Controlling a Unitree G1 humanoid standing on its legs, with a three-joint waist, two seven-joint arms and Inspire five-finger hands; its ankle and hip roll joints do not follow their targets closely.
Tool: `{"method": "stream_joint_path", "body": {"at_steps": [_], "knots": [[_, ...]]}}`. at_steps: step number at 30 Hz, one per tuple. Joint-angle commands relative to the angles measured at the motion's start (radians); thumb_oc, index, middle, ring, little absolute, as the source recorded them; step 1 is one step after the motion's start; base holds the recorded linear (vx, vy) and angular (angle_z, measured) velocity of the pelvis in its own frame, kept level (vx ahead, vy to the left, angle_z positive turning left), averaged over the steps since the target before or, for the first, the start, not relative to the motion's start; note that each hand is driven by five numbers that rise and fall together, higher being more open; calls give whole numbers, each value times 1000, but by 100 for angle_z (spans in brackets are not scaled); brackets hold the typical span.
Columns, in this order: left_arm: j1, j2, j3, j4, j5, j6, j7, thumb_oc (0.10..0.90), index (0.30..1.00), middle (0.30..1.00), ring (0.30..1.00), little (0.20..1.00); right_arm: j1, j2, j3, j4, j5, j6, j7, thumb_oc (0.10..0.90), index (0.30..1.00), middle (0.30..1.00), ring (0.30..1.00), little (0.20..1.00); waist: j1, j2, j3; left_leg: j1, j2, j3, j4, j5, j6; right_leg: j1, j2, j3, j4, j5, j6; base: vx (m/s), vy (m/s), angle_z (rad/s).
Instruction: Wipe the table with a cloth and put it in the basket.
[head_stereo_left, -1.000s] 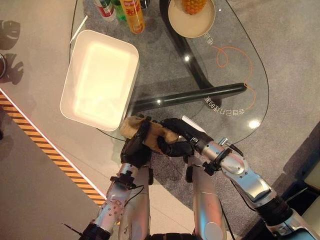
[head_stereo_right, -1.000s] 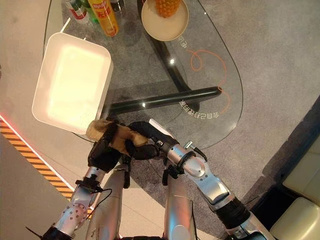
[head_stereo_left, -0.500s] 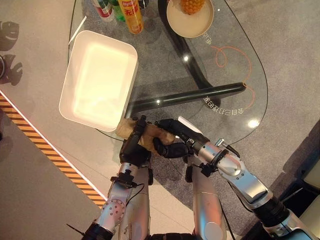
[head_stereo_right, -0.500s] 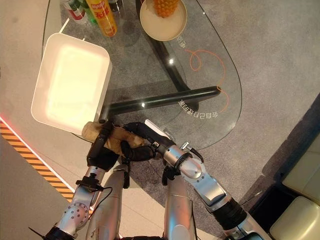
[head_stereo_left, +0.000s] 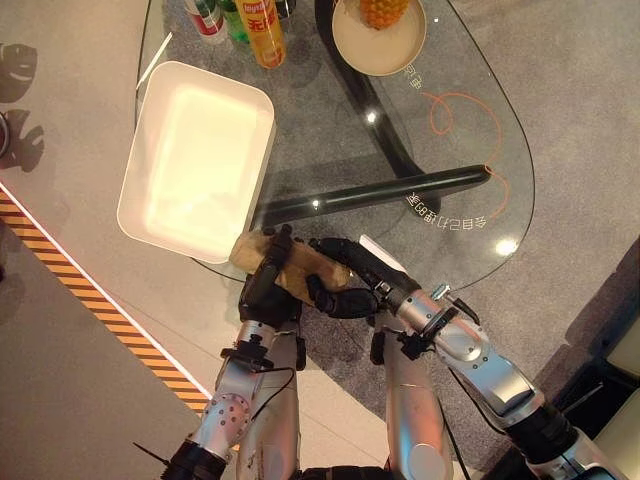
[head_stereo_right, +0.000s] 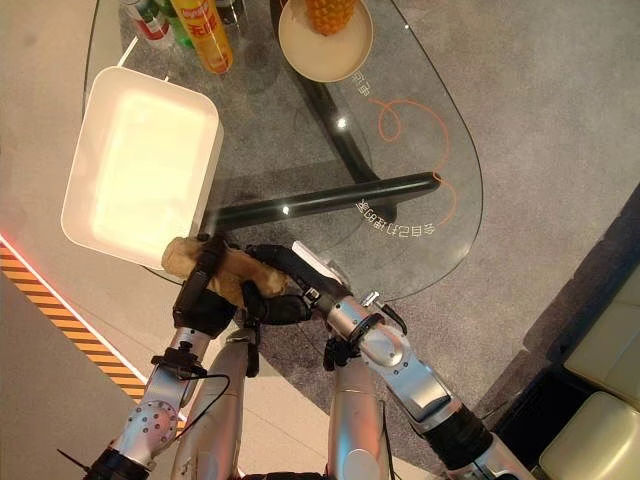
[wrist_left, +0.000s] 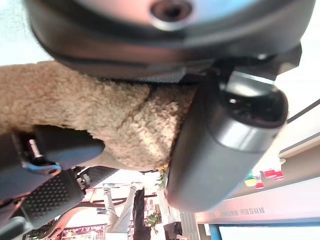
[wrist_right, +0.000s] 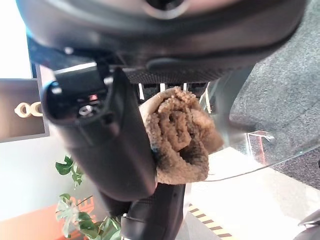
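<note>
A tan fuzzy cloth (head_stereo_left: 305, 268) is bunched at the near edge of the glass table (head_stereo_left: 450, 150), just off the near corner of the white basket (head_stereo_left: 160, 215). My left hand (head_stereo_left: 262, 295) comes up from below and curls over the cloth's left part (wrist_left: 100, 115). From the right, my right hand (head_stereo_left: 352, 288) pinches the cloth's other end (wrist_right: 180, 135) between thumb and fingers. Both hands hold the cloth a small gap apart.
Several bottles (head_stereo_left: 262, 30) stand at the table's far left, and a bowl with a yellow fruit (head_stereo_left: 378, 35) sits at the far middle. A black table leg (head_stereo_left: 380, 192) shows through the glass. Orange-black floor tape (head_stereo_left: 60, 260) runs on the left.
Both hands and the cloth have crept slightly left towards the basket's near corner. The left fingers now reach further over the cloth.
</note>
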Motion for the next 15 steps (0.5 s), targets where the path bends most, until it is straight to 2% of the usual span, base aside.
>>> {"method": "stream_joint_path", "body": {"at_steps": [1, 15], "knots": [[31, -40, 59, -247, -38, -10, -143, 100, 300, 300, 300, 200, 13, 32, -107, -141, 89, -106, -90, 800, 900, 900, 900, 900, 4, -1, -26, -22, -76, 59, -65, 81, 93, 33, 100, -36, -10, 8, -42, 0, 0, 0], [43, -48, 78, -246, -25, -5, -142, 100, 300, 300, 300, 200, 44, 51, -168, -147, 157, -154, -141, 800, 900, 900, 900, 900, -1, -5, -26, -27, -68, 66, -62, 78, 92, 28, 104, -37, -4, 3, -43, 0, 0, 0]]}}
